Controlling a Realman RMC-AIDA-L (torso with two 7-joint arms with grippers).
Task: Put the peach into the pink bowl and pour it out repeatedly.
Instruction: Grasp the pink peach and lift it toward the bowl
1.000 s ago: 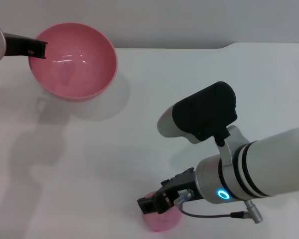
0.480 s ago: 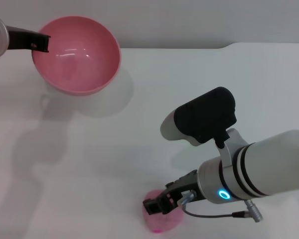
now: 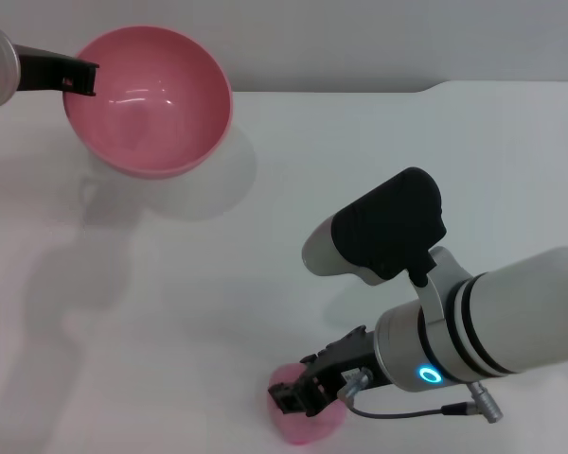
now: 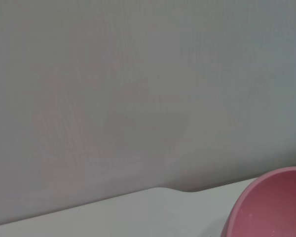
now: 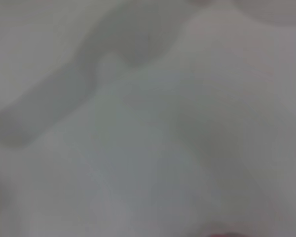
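We saw the left tool point(image 3: 76, 78) clamped on the rim of the pink bowl point(image 3: 150, 99), holding it tilted above the far left of the white bench point(image 3: 379, 151), its open side turned toward us with nothing inside. Well apart, at the near edge, the right tool point(image 3: 298, 397) was down over the peach point(image 3: 303, 424), fingers on either side; we could not tell whether they had closed on it.

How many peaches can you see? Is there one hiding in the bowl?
1. The peach sits on the white table near the front edge, under the right pincer. The pink bowl, held up at far left by the left pincer, looks empty inside.
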